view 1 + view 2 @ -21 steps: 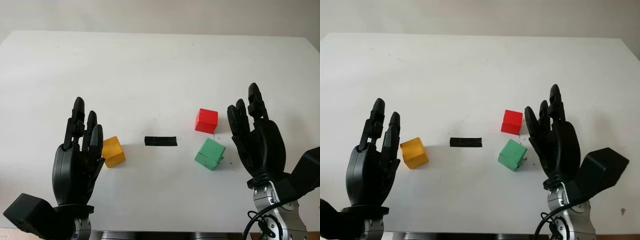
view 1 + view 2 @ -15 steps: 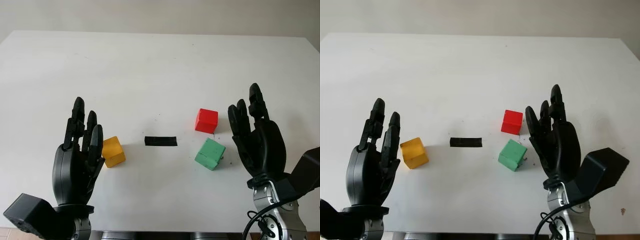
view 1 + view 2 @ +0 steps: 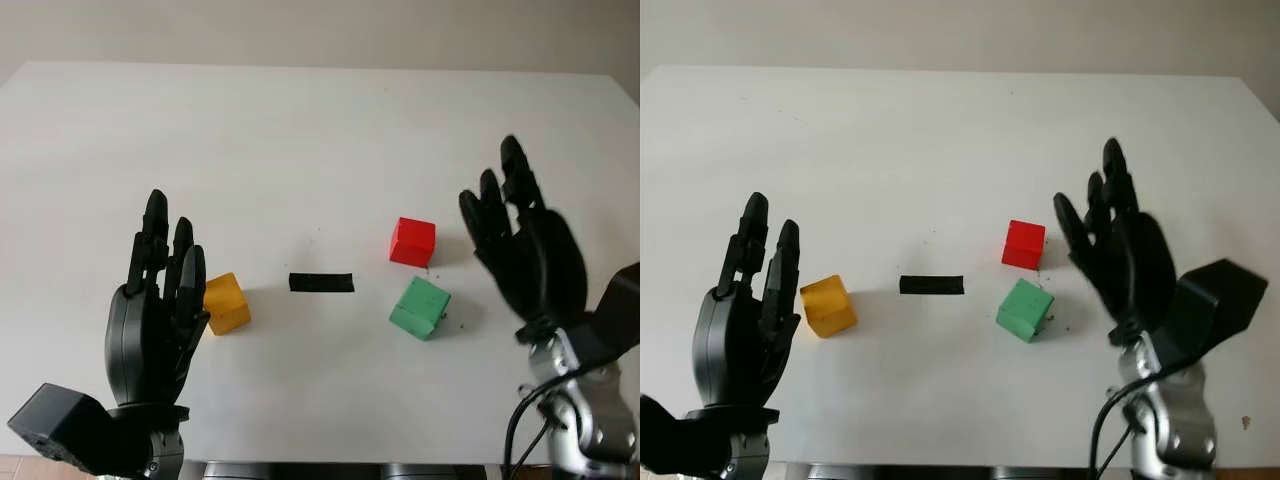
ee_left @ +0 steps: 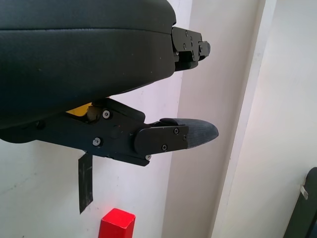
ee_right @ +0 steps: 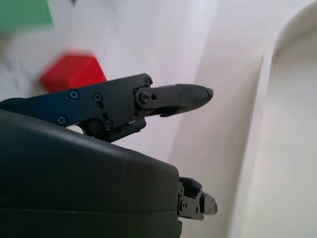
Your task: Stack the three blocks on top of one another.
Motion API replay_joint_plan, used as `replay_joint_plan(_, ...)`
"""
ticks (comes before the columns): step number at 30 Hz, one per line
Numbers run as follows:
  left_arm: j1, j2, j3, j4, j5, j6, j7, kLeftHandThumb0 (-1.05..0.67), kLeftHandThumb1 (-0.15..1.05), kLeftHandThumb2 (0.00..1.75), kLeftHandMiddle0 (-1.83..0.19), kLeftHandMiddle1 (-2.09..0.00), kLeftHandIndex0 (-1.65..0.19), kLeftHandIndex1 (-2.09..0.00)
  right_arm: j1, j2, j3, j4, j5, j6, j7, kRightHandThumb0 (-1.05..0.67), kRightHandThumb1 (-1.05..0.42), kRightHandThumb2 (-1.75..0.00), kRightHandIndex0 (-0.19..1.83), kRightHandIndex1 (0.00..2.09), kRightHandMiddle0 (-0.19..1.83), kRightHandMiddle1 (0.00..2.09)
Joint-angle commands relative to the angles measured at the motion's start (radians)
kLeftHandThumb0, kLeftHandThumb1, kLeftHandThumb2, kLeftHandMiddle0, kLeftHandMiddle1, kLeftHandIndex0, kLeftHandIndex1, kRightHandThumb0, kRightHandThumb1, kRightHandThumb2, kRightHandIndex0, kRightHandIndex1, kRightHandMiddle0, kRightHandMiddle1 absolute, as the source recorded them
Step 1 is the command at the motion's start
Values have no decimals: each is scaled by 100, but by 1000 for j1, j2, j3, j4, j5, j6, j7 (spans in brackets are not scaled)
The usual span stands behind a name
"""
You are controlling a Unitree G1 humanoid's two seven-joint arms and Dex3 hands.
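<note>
White bench [image 3: 300, 130], carrying three separate blocks, none stacked. Item one: yellow block [image 3: 226, 303], on the robot's left side of the bench, just beside the left hand [image 3: 155, 320]. Item two: red block [image 3: 412, 241], right of centre, standing flat. Item three: green block [image 3: 420, 308], nearer the robot than the red block and close to it but apart, turned at an angle to the bench edge. Item four: strip of black tape [image 3: 321, 282], stuck flat on the bench between the yellow block and the red and green pair. Left hand: raised at the near left, open, holding nothing, fingers [image 3: 165, 250] extended and pointing away from the robot; the yellow block sits at its inner edge, contact cannot be told. Right hand [image 3: 525, 250]: raised at the near right, open, holding nothing, fingers [image 3: 500, 195] extended wide, to the right of the red and green blocks and apart from both.
</note>
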Motion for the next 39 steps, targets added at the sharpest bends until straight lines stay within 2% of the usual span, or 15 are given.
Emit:
replay_joint_plan(1, 2, 3, -7, -11, 12, -1, -1, -48, 105, 44, 0, -5, 0, -5, -104, -107, 14, 104, -50, -46, 56, -50, -101, -8, -3, 10, 3, 10)
replay_joint_plan(2, 3, 4, -7, -12, 17, -2, 0, -48, 105, 45, 0, -5, 0, -5, -143, -145, 24, 149, -71, -58, 82, -54, -97, -5, -1, 11, 5, 11)
replay_joint_plan(8, 6, 11, -4, -3, 24, -18, -9, -48, 105, 45, 0, -5, -1, -5, -368, -343, 145, 439, -272, -355, 213, -64, -85, -3, 11, 13, 18, 15)
replay_joint_plan(14, 8, 13, -8, -11, 37, -7, -5, -48, 105, 46, 1, -5, 1, -5, -517, -397, 258, 576, -414, -554, 248, -59, -74, -4, 16, 8, 32, 16)
replay_joint_plan(17, 7, 17, -6, -11, 41, -9, -10, -47, 105, 46, 1, -5, 1, -5, -597, -443, 369, 678, -585, -787, 205, -51, -77, -6, 14, 6, 29, 13)
replay_joint_plan(22, 7, 15, -6, -10, 38, -11, -7, -47, 105, 46, 0, -6, 0, -5, -696, -470, 478, 800, -788, -1037, 84, -42, -78, -6, 19, 8, 33, 13)
replay_joint_plan(28, 3, 12, -6, -2, 40, -12, -3, -47, 105, 46, -1, -6, -1, -6, -741, -477, 552, 864, -959, -1158, -94, -39, -78, -5, 20, 7, 36, 13)
replay_joint_plan(39, 12, 15, -4, -6, 40, -14, -4, -47, 105, 46, -1, -5, -1, -5, -726, -488, 641, 897, -1110, -1221, -312, -30, -86, -7, 19, 6, 37, 11)
